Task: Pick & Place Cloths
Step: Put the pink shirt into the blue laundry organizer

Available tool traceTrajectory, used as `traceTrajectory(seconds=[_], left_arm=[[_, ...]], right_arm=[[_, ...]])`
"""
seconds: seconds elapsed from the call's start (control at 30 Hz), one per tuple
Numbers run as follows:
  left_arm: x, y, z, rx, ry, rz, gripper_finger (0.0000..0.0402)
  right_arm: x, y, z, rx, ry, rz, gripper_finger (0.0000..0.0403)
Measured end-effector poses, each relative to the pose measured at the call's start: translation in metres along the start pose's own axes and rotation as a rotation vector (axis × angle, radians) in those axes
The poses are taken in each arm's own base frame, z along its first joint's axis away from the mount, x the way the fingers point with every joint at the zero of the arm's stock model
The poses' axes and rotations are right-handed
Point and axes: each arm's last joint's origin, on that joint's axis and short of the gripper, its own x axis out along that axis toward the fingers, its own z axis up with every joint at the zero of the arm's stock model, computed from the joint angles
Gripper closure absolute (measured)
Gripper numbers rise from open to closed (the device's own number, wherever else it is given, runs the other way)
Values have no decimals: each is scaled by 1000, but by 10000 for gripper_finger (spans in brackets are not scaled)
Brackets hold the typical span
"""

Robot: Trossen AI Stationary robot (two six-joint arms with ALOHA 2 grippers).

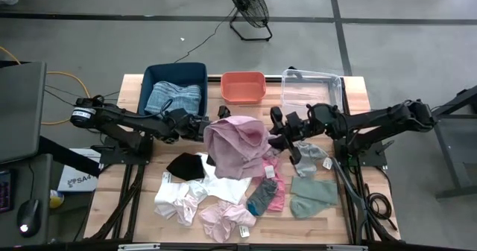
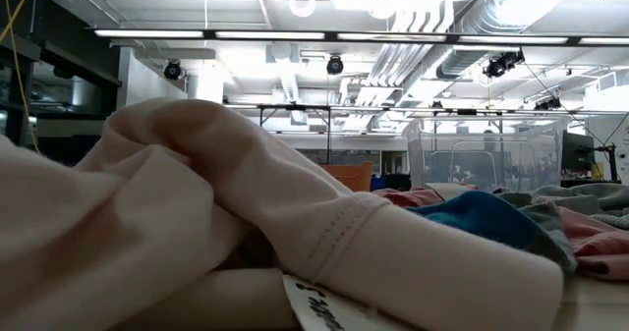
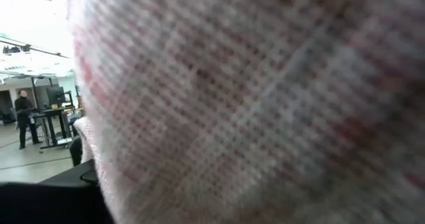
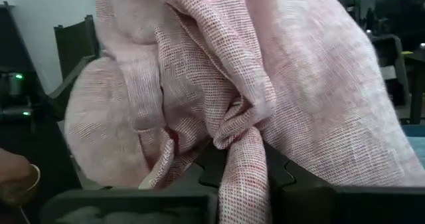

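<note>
A pink woven cloth (image 1: 235,147) hangs spread between my two grippers over the middle of the table. My left gripper (image 1: 203,128) is at its left edge; the cloth (image 3: 252,104) covers the left wrist view. My right gripper (image 1: 277,137) is at its right edge, shut on a fold (image 4: 242,151). Other cloths lie flat on the table: black (image 1: 186,165), white (image 1: 179,199), pale pink (image 1: 223,221), grey-blue (image 1: 261,197), sage green (image 1: 313,195) and grey (image 1: 309,154). A teal striped cloth (image 1: 173,98) lies in the blue bin. My left gripper is shut on the pink cloth's left edge (image 1: 210,129), coming level from the table's left; the cloth itself hides the place of contact. My right gripper pinches a bunched fold of several layers (image 4: 240,159) between its two fingers, coming level from the table's right. The cloth is lifted and drapes slack.
Along the far edge stand a blue bin (image 1: 153,83), an orange bin (image 1: 244,87) and a clear bin (image 1: 311,87). In the low view a pale cloth (image 2: 197,213) fills the foreground. A fan (image 1: 247,9) stands on the floor beyond the table.
</note>
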Motion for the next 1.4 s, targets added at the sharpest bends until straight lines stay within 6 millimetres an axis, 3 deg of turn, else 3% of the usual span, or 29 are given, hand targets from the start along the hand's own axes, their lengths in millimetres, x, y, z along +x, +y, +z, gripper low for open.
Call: traceTrajectory(seconds=[0.27,0.43,0.6,0.83,0.97,1.23,1.4], left_arm=[[5,1,6,15,9,-5,41],[5,1,5,15,13,-3,83],[5,1,6,18,11,1,174],[5,1,6,49,11,5,367],[5,2,6,61,13,24,371],[5,2,5,69,19,36,371],[4,4,6,69,40,90,371]], right_arm=[[0,-6,-1,12,5,-23,372],[0,-8,-4,18,29,-70,372],[0,-7,-4,18,33,-66,372],[0,-7,-5,11,39,-62,372],[0,-7,-5,2,38,-64,356],[-2,-3,-4,-27,45,-53,268],[-15,5,3,-42,76,-51,210]])
